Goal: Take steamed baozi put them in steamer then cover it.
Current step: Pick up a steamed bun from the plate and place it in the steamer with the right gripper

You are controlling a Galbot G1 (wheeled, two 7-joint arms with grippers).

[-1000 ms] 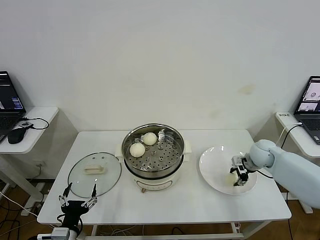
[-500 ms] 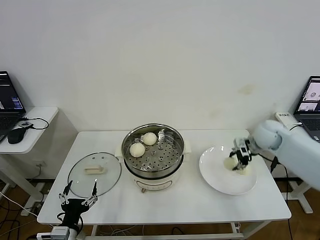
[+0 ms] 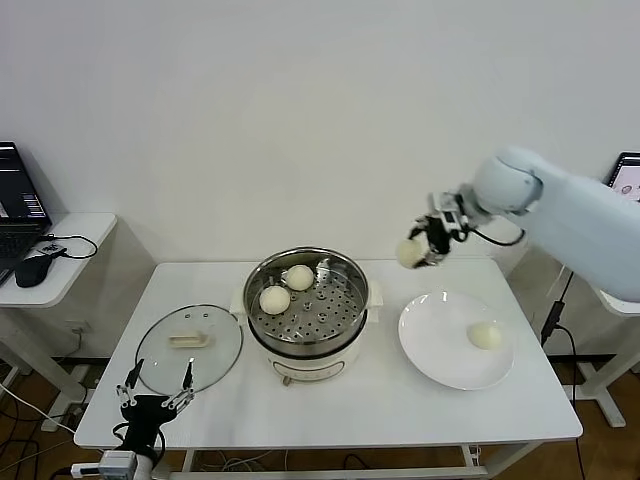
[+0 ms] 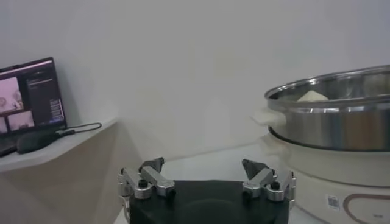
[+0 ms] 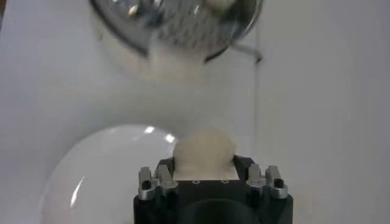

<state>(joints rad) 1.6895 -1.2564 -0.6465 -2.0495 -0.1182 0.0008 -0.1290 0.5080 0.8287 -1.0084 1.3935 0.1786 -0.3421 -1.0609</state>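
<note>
Right jaws: my right gripper point(image 3: 428, 248) was clamped on one smooth cream-white round bun point(image 3: 410, 252), held in the air.
Bun's place: it hung at about two o'clock from the shiny stainless-steel steamer pot point(image 3: 306, 300), above the gap between the pot and the flat white round plate point(image 3: 456, 339).
In the pot: two buns point(image 3: 286, 288) sat on the perforated tray around ten o'clock.
On the plate: one bun point(image 3: 485, 336) waited near three o'clock.
Left jaws: my left gripper point(image 3: 156, 396) hung spread and empty at the table's front edge, at about seven o'clock of the clear glass lid point(image 3: 189, 347).
How I judged the move: carry across to the tray's bare side, lower until touching, then release gently.
</note>
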